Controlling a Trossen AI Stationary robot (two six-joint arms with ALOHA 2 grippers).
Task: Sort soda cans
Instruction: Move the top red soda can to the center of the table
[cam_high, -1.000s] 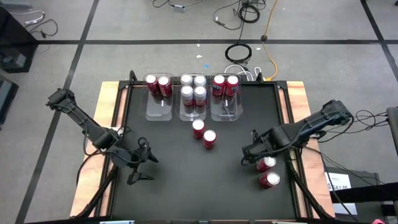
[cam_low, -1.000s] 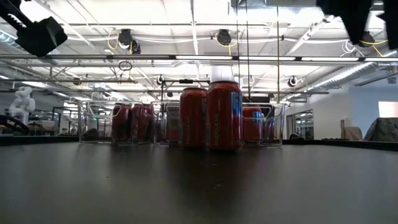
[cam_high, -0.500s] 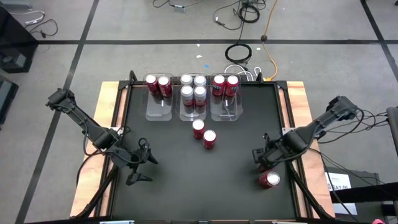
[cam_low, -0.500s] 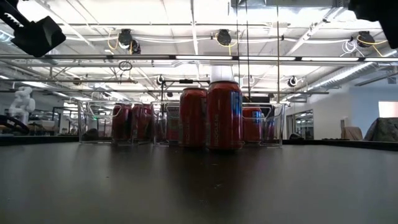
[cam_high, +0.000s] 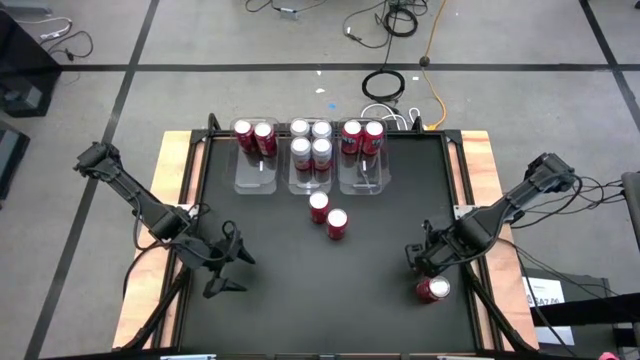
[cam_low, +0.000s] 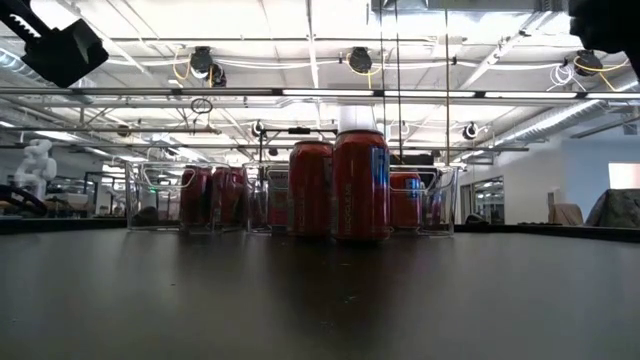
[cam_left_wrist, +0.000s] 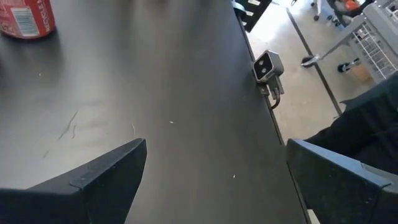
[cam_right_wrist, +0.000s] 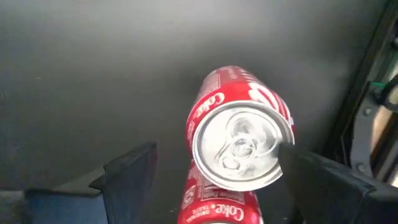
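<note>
Right pincer (cam_high: 425, 257) spread over red can (cam_right_wrist: 239, 140), not pinching. Second can (cam_right_wrist: 214, 205) touching; off-centre closing risks toppling both. Left pincer (cam_high: 232, 262) spread, idle over counter (cam_high: 300, 300).

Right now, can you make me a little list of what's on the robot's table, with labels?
bins: three clear bins at the far edge
binned cans: two red, four red, two red
loose cans: two red cans mid-table, two near the right gripper
right gripper: open around one red can, not gripping
left gripper: open, empty
</note>
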